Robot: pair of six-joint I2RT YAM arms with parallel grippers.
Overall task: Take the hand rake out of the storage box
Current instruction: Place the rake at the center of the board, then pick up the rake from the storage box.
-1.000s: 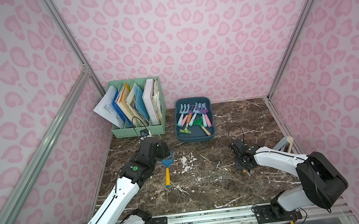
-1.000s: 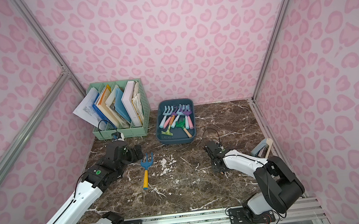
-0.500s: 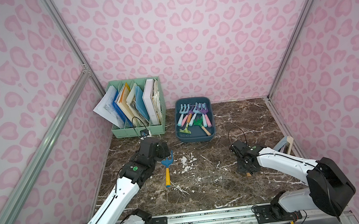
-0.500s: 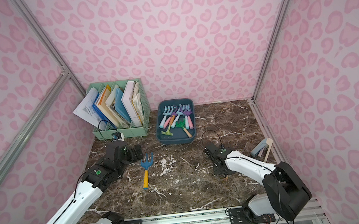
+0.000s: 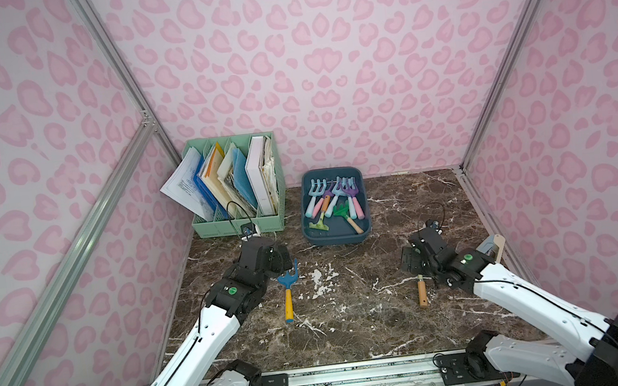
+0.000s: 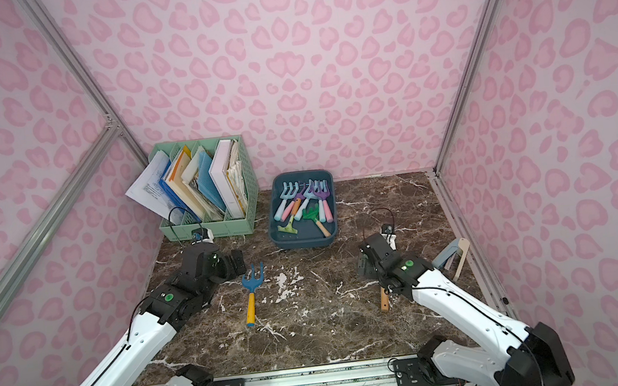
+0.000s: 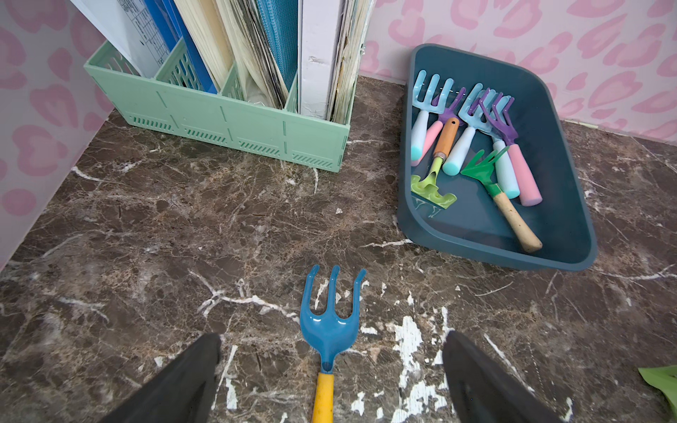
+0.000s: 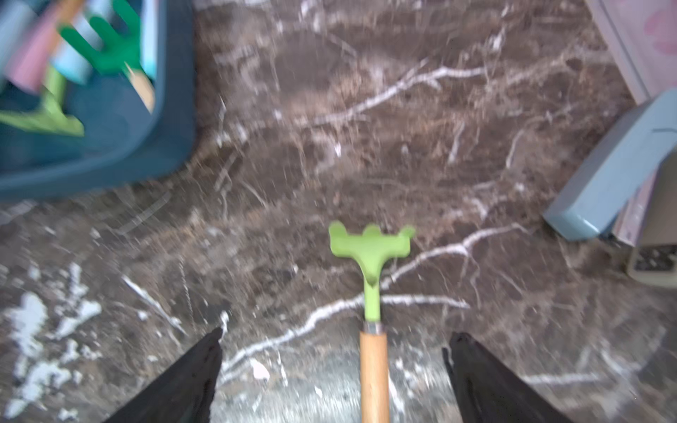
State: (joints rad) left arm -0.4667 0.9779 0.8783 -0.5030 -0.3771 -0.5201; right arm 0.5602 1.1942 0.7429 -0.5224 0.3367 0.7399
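Note:
The dark teal storage box (image 5: pixel 337 238) (image 6: pixel 307 243) sits against the back wall and holds several hand rakes (image 7: pixel 476 139). A blue hand rake with a yellow handle (image 5: pixel 288 294) (image 7: pixel 329 326) lies on the marble. My left gripper (image 5: pixel 283 261) (image 7: pixel 331 340) is open, with the blue rake's neck below its fingers, untouched. A light-green hand rake with a wooden handle (image 5: pixel 422 293) (image 8: pixel 370 252) lies on the marble at the right. My right gripper (image 5: pixel 410 261) (image 8: pixel 335 338) is open over the rake's handle, fingers well apart from it.
A mint-green file rack (image 5: pixel 240 224) full of papers and folders stands left of the box at the back. A grey-blue stapler-like object (image 5: pixel 491 247) (image 8: pixel 604 183) leans at the right wall. Pink patterned walls close in three sides.
My right gripper has gone from nearly shut to wide open, letting go of the light-green rake, which now lies on the table. The left arm and the blue rake have not moved.

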